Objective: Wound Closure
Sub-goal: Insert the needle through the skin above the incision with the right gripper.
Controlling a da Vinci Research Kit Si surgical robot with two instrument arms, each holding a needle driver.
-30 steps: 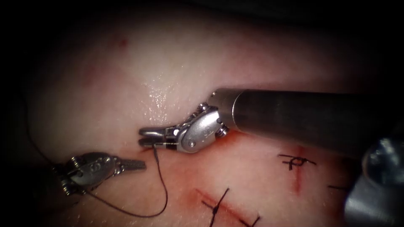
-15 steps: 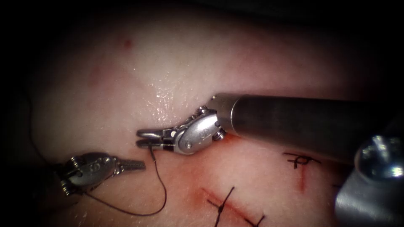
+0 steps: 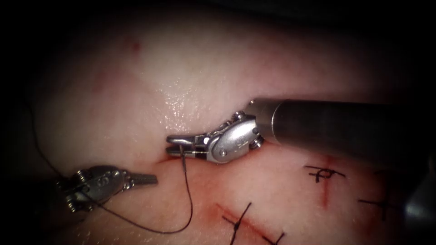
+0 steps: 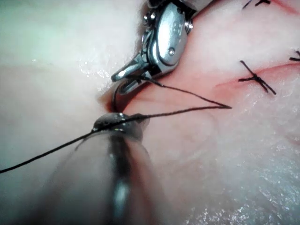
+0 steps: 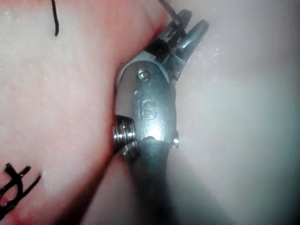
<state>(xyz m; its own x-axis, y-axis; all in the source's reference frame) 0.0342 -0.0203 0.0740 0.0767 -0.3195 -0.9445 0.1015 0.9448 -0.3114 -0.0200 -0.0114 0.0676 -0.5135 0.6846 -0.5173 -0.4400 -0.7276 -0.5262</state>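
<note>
My right tool point(image 3: 175, 145) lies over the upper end of the cut point(image 3: 213, 208), jaws shut on the dark needle point(image 3: 182, 156) near its thread end. The needle point(image 4: 116, 96) curves down from those jaws point(image 4: 125, 80) toward the cut's end; I cannot tell whether its tip is in the tissue. Black thread point(image 3: 190, 213) hangs from it, loops low over the tissue and runs left past my left tool's wrist. My left tool point(image 3: 147, 178) rests left of the cut, jaws shut with nothing seen between them. The thread point(image 4: 178, 111) crosses its wrist.
Tied black stitches point(image 3: 236, 220) cross the cut further down, with more stitches point(image 3: 321, 173) over a second red line at the right. Red fluid stains the tissue point(image 3: 181, 81) around the cut. The right tool's thick shaft point(image 3: 336, 129) spans the right side.
My right tool has shifted right and slightly up along with the needle, drawing the thread loop wider. The left tool has stayed in place.
</note>
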